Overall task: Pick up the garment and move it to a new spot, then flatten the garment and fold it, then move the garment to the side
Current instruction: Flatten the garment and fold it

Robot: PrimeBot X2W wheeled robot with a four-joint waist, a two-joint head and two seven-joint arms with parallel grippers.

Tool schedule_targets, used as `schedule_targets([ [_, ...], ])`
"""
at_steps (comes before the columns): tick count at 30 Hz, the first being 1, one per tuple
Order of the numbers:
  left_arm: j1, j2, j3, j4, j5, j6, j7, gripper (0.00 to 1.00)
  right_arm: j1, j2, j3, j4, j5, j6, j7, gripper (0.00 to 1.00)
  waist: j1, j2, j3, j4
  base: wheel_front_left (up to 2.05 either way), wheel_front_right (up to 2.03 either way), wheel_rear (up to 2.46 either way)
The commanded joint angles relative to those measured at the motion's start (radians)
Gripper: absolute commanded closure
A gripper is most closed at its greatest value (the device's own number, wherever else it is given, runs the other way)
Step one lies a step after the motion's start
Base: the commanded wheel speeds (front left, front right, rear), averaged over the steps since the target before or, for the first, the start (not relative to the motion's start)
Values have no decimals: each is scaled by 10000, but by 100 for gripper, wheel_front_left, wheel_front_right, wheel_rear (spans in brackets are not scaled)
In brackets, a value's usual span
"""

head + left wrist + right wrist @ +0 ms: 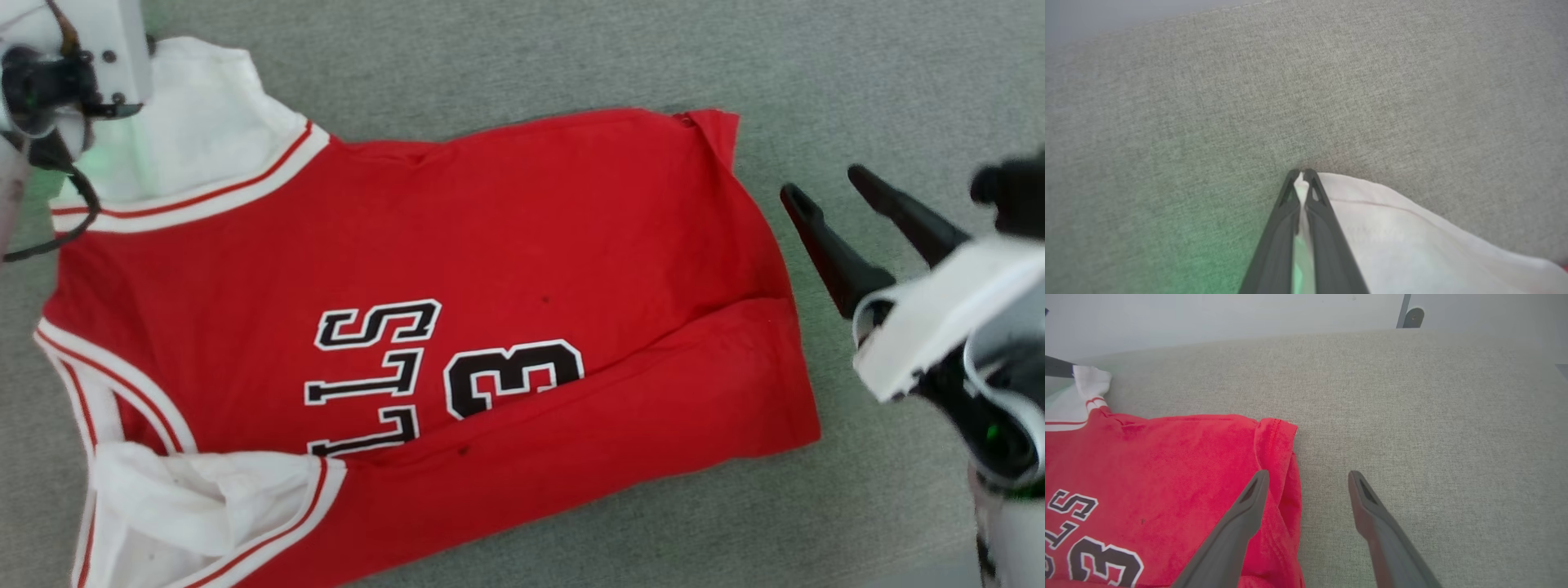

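A grey cloth surface (522, 57) lies under the shirt (506, 237), which is spread flat across it, its near long edge folded over. The left gripper (1302, 174) is pinched together on the edge of a white sleeve (1392, 228). The right gripper (824, 184) hovers just beside the shirt's hem, fingers wide apart

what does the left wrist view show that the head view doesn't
Left wrist view: the left gripper with its fingertips shut on the edge of the white sleeve. Head view: the whole garment, red with black numbers, and the right gripper open beside its hem. Both: the white sleeve lying on the grey fabric surface.
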Motion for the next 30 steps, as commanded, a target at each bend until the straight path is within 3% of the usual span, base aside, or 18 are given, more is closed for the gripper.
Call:
schedule_targets([
  [1,342,-176,-155,145,-59,-64,109,100,-301,-46,30,66,-38,-7,307,0,0,0,-5,103,0,0,0],
  [9,-3,-667,-164,509,-59,-206,17,100,-2433,-1,260,1523,-297,-7,2849,0,0,0,77,525,0,0,0],
  [19,-297,-1102,-196,898,-14,-453,-200,100,-4241,346,550,3971,-180,-7,4475,0,0,0,200,799,0,0,0],
  [20,-304,-1138,-200,933,-15,-491,-227,100,-4363,409,590,4236,-73,-7,4614,5,0,0,203,818,0,0,0],
  [21,-310,-1166,-205,968,-19,-511,-239,100,-4487,427,602,4470,-35,-7,4717,71,0,0,207,838,0,0,0],
  [22,-315,-1191,-206,1012,-27,-537,-257,100,-4614,374,677,4655,-7,-7,4819,100,0,0,212,856,0,0,0],
  [30,-318,-1321,11,1270,-283,-704,-511,100,-4965,72,801,5569,246,-9,4572,100,0,0,35,1083,0,0,0],
])
